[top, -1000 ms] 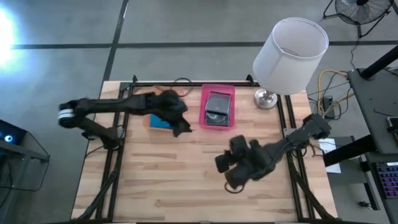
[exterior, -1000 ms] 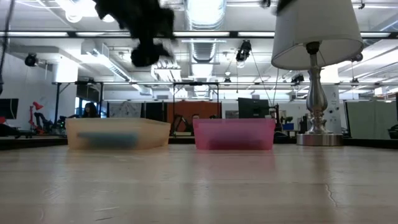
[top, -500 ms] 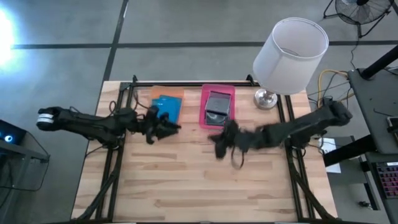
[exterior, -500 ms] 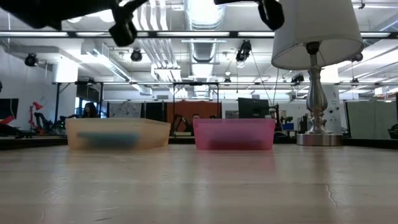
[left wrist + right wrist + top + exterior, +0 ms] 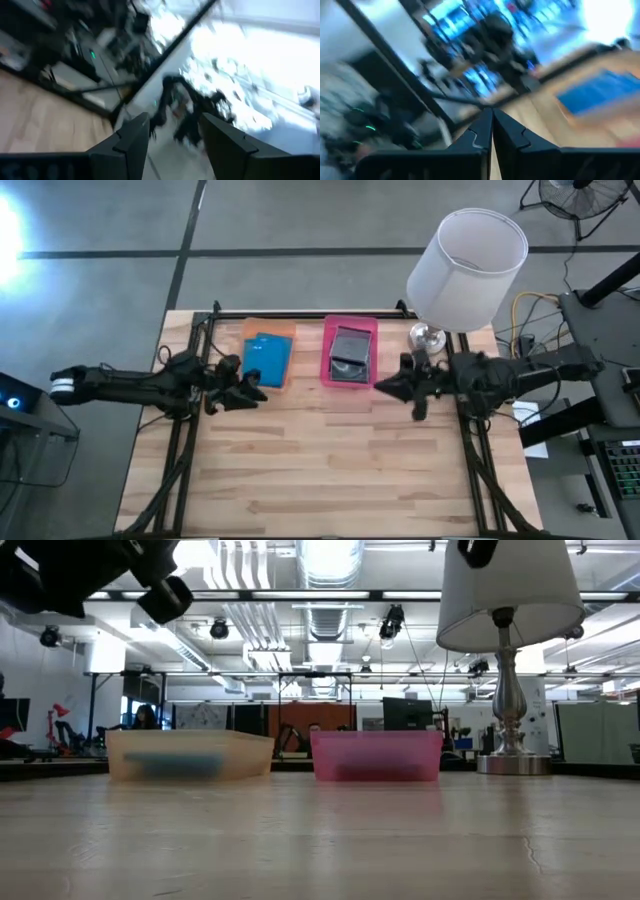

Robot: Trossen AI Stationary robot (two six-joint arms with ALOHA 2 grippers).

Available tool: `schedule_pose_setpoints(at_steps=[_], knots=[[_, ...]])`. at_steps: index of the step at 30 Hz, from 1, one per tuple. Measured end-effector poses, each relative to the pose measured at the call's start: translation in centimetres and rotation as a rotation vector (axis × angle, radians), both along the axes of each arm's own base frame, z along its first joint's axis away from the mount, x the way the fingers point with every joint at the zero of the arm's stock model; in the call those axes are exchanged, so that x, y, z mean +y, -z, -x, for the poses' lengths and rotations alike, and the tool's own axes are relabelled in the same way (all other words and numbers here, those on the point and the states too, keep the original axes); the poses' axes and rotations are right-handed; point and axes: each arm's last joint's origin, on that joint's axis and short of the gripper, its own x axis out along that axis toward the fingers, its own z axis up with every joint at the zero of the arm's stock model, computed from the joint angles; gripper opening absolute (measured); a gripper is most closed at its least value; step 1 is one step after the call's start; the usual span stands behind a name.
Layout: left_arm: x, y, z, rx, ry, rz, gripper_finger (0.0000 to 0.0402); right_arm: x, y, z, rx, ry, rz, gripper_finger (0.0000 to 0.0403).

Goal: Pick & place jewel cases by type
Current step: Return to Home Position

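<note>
Blue jewel cases lie flat in the orange tray at the table's far side. Grey and clear cases showing a disc lie in the pink tray beside it. My left gripper hovers just near-left of the orange tray; its fingers stand apart in the left wrist view, with nothing between them. My right gripper hangs above the table just right of the pink tray, and its fingers meet in the right wrist view, empty. In the low view both trays rest on the tabletop.
A lamp with a white shade and a metal base stands at the far right corner, close behind my right arm. Black rails run along both table sides. Bare wood fills the middle and near part.
My left gripper has drawn back from over the orange tray toward the table's left edge, and the blue cases now show uncovered. My right gripper has swung from the near-right part of the table toward the far edge, past the pink tray, then right toward the lamp.
</note>
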Motion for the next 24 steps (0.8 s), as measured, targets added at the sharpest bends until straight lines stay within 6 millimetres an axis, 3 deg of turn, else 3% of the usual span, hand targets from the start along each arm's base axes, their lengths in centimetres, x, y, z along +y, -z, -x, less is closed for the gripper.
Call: schedule_pose_setpoints(at_steps=[5,13,24], knots=[[0.3,-0.3,0.7,-0.031,0.026,-0.021,0.0162,-0.6,3.1,1.4,-0.26,-0.106,0.005,0.0009],[0.0,0.8,0.7,0.052,0.03,0.013,0.0162,-1.2,6.4,2.6,-0.267,-0.055,0.127,0.0009],[-1.7,1.1,3.9,0.074,0.082,0.031,0.0162,-1.9,6.9,3.9,-0.258,0.013,0.227,0.0009]])
